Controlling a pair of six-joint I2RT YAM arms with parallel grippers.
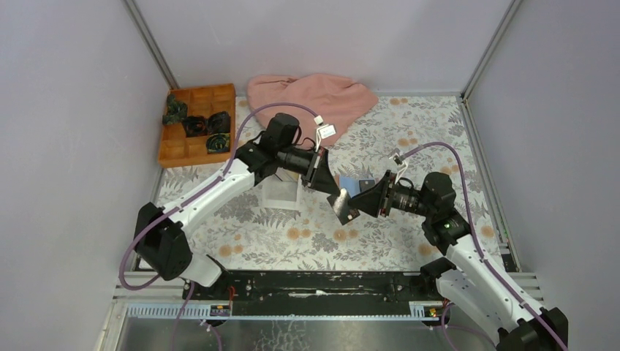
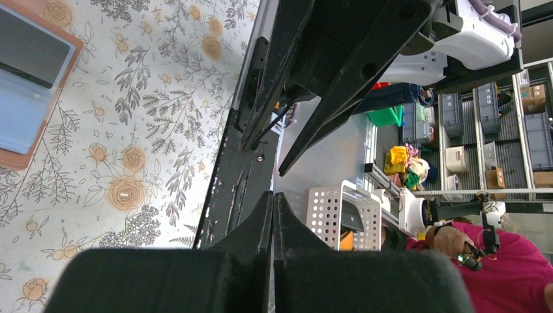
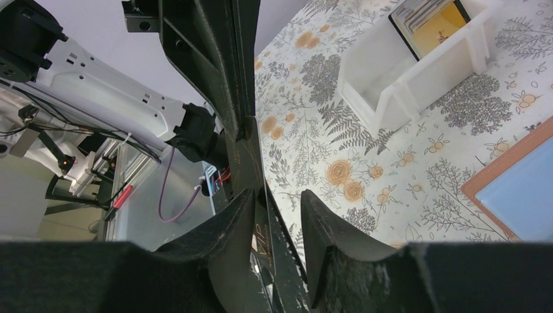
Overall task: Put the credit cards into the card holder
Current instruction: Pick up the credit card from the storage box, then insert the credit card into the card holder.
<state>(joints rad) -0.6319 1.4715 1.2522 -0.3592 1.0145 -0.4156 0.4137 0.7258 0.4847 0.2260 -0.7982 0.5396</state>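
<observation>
Left gripper [image 2: 272, 202]: clamped tight on one edge of a dark credit card [image 1: 342, 206], which it holds raised over the middle of the table [image 1: 292, 241], edge-on to both wrist cameras. Right gripper [image 3: 279, 195]: half-spread, with its jaws straddling the card's free end (one finger appears to rest against it, the other stands apart). The step in hand looks like an arm-to-arm handover. The card holder [image 3: 502, 163] lies open on the table just far of the raised card, with a blue card [image 3: 528, 195] inside it. A white tray [image 1: 281, 196] stands to its left. The next move likely calls for the right jaws to close firmly before the left lets go.
</observation>
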